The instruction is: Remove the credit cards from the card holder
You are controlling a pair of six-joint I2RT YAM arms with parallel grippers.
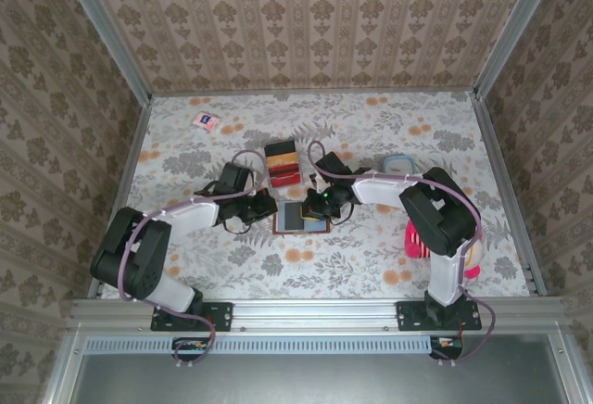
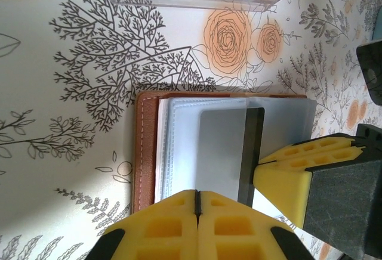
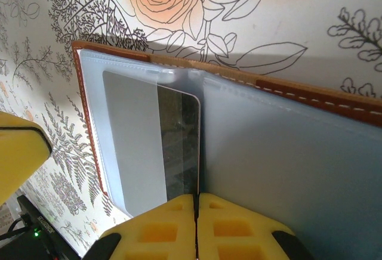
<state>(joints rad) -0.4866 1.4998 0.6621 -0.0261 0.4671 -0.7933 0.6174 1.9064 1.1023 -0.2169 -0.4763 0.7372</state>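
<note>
Mid flowered table (image 1: 389, 256), open card holder (image 1: 301, 218) holds 1 credit card (image 2: 230, 152) in a clear sleeve (image 2: 179, 146); left gripper (image 2: 197, 206) and right gripper (image 3: 196, 209) pressed closed at its edges

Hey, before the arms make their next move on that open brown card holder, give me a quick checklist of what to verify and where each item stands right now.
1. Card holder lying open on the table: ok.
2. Credit card out of its clear sleeve: not ok; only a dark strip is exposed.
3. Left hand shut at the holder's edge: ok; whether it pins the holder down, cannot tell.
4. Right hand shut by the card's edge: ok; whether it grips the card, cannot tell.
5. Red tray standing apart from the holder: ok.
</note>
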